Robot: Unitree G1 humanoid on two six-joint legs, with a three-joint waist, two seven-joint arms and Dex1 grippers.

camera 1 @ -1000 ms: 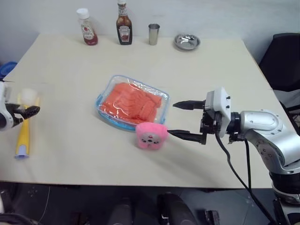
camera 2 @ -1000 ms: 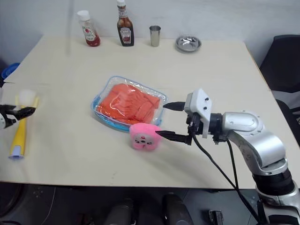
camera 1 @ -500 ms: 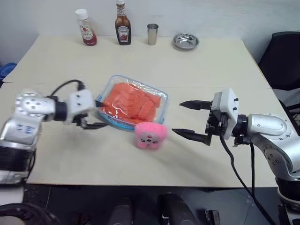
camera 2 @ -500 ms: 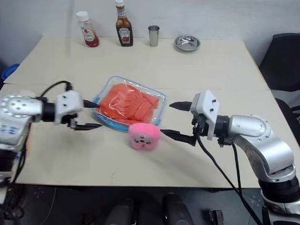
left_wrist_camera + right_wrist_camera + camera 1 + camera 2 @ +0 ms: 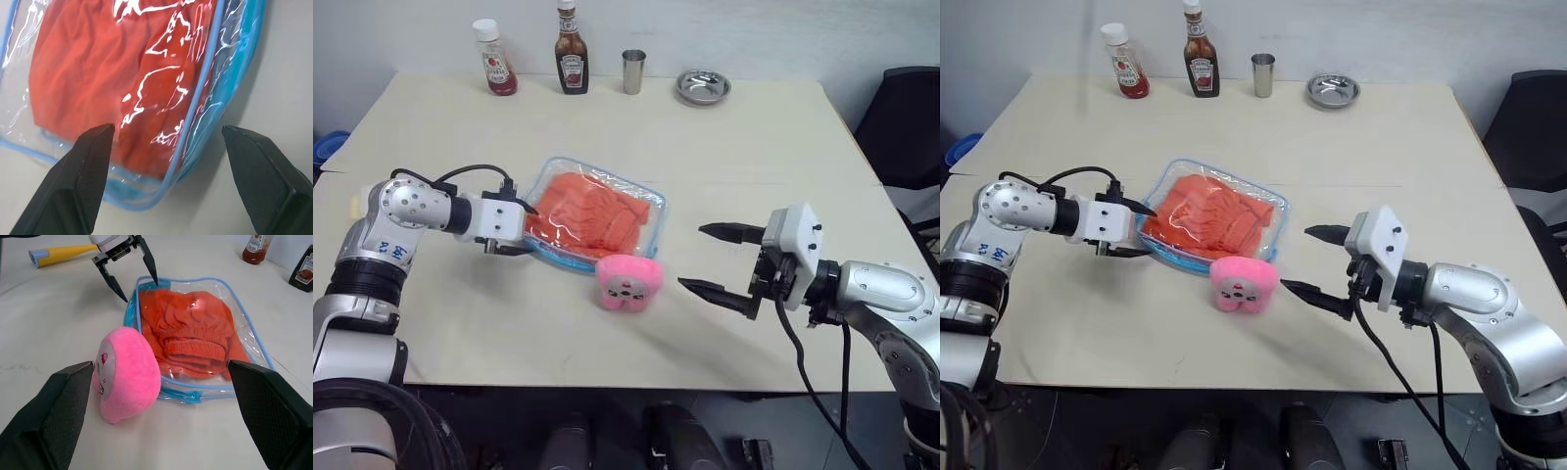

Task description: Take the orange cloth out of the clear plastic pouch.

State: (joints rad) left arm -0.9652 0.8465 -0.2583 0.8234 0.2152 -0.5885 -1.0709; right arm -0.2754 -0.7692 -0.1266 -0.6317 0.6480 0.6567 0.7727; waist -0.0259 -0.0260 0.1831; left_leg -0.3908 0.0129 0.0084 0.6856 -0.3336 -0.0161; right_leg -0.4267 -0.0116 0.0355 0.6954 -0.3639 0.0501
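Beyond the splayed left claw (image 5: 128, 265), a yellow tube (image 5: 63, 253); right claw (image 5: 717, 260) agape.

Head eyes look down over the table (image 5: 724, 147); wrist views sit low — both share the clear plastic pouch (image 5: 205, 328).

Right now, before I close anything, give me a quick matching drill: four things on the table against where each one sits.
Things:
1. orange cloth
2. pink plush toy
3. left pincer
4. right pincer

Places:
A. open, at the pouch's left corner, fingers on either side of it
B. inside the clear pouch
C. open, right of the toy, holding nothing
D. against the pouch's near edge

Pairs: 1-B, 2-D, 3-A, 4-C
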